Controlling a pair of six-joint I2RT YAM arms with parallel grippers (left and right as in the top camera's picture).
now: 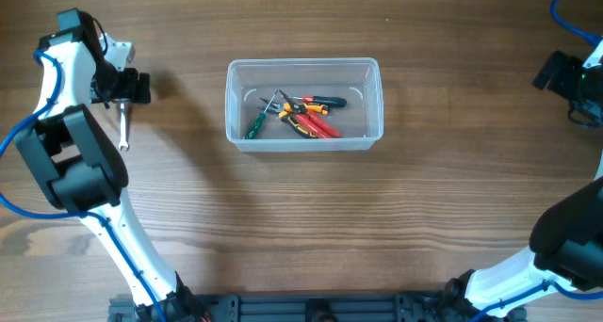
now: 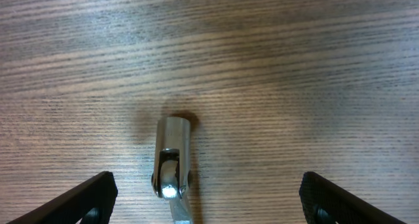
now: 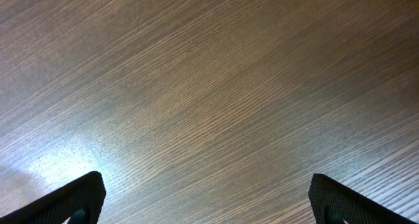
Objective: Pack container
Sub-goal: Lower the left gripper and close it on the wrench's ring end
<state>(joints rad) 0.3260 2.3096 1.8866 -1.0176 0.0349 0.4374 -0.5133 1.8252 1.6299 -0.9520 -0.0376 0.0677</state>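
The clear plastic container (image 1: 303, 104) sits at the table's middle, holding red-handled pliers (image 1: 314, 124), a green-handled screwdriver (image 1: 255, 122) and a black-and-yellow tool (image 1: 320, 103). A shiny metal wrench (image 1: 122, 126) lies on the wood far left of it. My left gripper (image 1: 132, 87) is open just above the wrench's top end. In the left wrist view the wrench's socket head (image 2: 171, 156) lies between the open fingers (image 2: 208, 198), nearer the left one, not gripped. My right gripper (image 1: 565, 74) is open and empty at the far right edge, over bare wood (image 3: 208, 198).
Blue cables run along both arms (image 1: 575, 2). The left arm's body (image 1: 71, 157) covers the table's left side. The right arm's base (image 1: 565, 247) fills the lower right corner.
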